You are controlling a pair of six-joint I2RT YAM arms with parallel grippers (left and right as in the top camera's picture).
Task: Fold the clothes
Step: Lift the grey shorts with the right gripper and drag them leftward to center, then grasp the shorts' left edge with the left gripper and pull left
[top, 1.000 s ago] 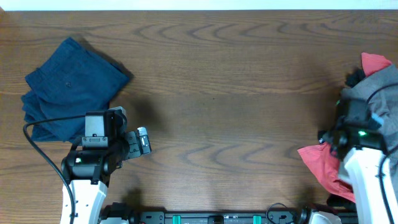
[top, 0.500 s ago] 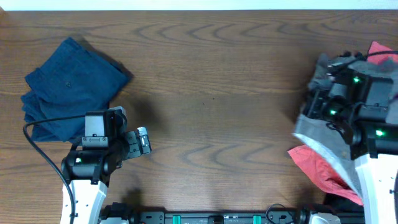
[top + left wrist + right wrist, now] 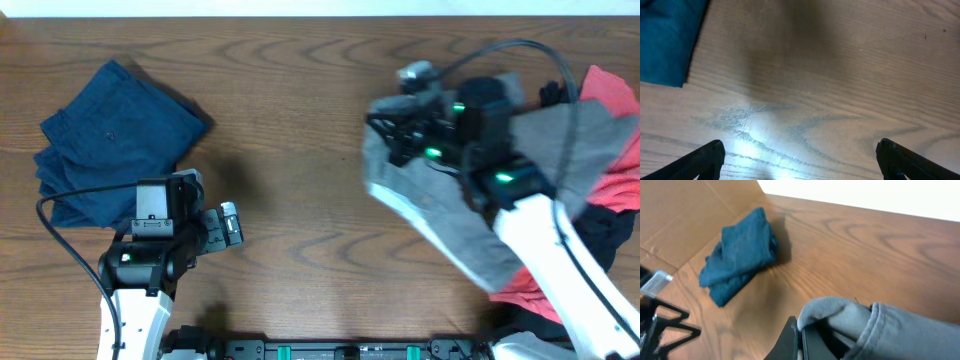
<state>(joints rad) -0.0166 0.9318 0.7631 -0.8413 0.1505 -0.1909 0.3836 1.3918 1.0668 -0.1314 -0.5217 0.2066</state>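
My right gripper (image 3: pixel 392 140) is shut on an edge of the large grey shorts (image 3: pixel 455 215) and holds them stretched over the table's middle right. In the right wrist view the grey cloth (image 3: pixel 880 330) bunches around my closed right gripper (image 3: pixel 801 342). The folded navy shorts (image 3: pixel 105 140) lie at the far left and also show in the right wrist view (image 3: pixel 740 255) and the left wrist view (image 3: pixel 667 40). A coral-red garment (image 3: pixel 620 150) and a black one (image 3: pixel 600 225) lie at the right edge. My left gripper (image 3: pixel 800 162) is open and empty above bare wood.
The wooden table (image 3: pixel 300 120) runs between the two arms. The left arm's base and cable (image 3: pixel 150 250) stand at the front left. More coral-red cloth (image 3: pixel 530 290) lies at the front right under the grey shorts.
My right gripper has swung from the pile at the right edge leftwards toward the table's middle, dragging the grey shorts with it. The left arm has not moved.
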